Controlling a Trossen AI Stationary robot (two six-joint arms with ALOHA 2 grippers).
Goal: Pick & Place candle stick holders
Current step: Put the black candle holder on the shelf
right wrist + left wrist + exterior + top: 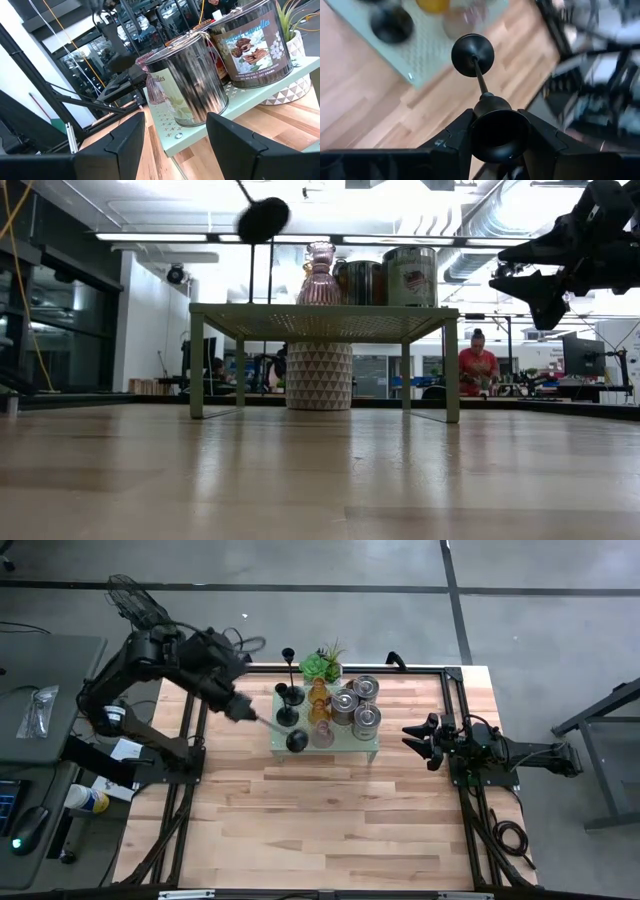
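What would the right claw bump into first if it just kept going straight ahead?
Probably the nearest silvery tin on the pale green stand: the right gripper stands open, aimed right at it. How far off it is remains unclear.

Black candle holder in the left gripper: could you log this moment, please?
left gripper: holds black candle holder | right gripper: open, waiting
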